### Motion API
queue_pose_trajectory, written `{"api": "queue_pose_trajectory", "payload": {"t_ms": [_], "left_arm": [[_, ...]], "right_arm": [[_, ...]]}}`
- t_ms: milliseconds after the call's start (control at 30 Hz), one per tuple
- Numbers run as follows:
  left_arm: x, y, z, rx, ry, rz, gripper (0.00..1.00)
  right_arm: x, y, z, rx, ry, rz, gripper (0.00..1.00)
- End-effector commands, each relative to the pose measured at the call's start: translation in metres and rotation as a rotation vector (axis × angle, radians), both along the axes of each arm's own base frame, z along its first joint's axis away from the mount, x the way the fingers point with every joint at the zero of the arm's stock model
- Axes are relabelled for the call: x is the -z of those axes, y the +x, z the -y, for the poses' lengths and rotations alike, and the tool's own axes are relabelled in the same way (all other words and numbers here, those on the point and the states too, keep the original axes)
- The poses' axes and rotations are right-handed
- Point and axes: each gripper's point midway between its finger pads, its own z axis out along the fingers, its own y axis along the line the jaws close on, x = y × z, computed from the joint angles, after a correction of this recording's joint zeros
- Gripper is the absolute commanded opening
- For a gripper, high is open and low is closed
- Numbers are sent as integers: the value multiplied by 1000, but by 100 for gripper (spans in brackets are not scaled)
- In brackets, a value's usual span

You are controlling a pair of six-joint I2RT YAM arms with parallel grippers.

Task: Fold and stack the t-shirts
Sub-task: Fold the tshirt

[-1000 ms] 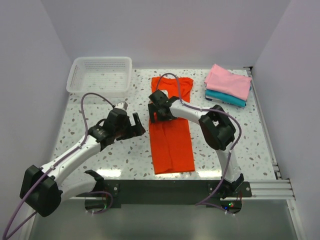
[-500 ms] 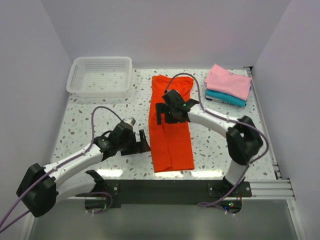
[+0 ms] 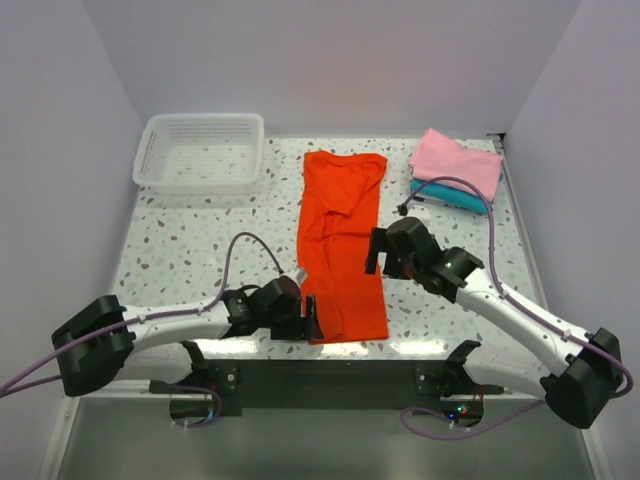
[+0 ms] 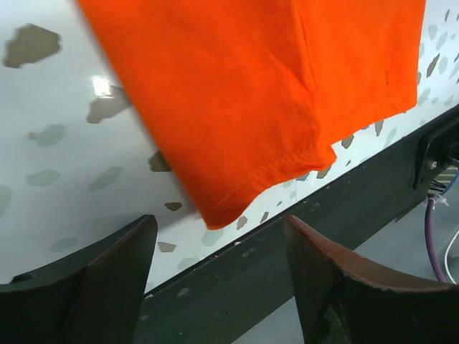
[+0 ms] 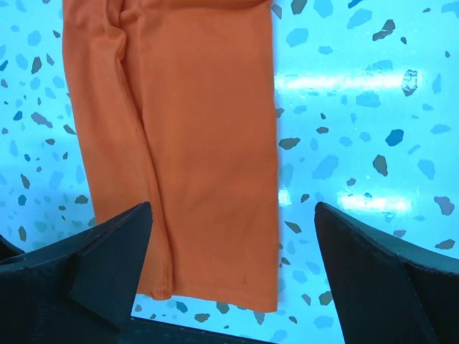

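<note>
Across the overhead view, the pink shirt lies folded on the teal shirt at the 1 o'clock corner of the bench, so two of three look done. The orange shirt lies flat mid-bench as a narrow strip with its sides turned in. I judge that the crosswise folds and the stacking are left to do. Its long axis runs 12 to 6, neck end at 12, hem at 6 by the near edge. The left tool sits low at the hem's 7 o'clock corner. The right tool hovers just off the strip's 3 o'clock edge, about midway.

From the left wrist, the orange shirt's hem corner lies flat on the bench just ahead of the left tool, whose jaws stand apart with nothing between them.

From the right wrist, the orange shirt runs away from the camera over the bench, a square end nearest. The right tool is spread wide and empty above it.
</note>
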Motion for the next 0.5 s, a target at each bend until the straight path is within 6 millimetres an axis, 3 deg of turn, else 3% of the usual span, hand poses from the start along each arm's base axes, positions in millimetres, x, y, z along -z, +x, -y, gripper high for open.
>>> {"api": "queue_pose_trajectory", "payload": {"t_ms": [0,300,400,467], "left_arm": [[-2,3,12,-25,-5,27,74],[9,3,15,-29,27,15,45],[11,0,17,-14,32,10,32],[15,-4,17,-8,46,-3,19]], "right_arm": [[-13,-1,15,80,13,48,99],[0,-14,23,80,-2,7,99],[7,-19,29,97,-21,-14,99],[14,-25,37,131,-45,-43,99]]}}
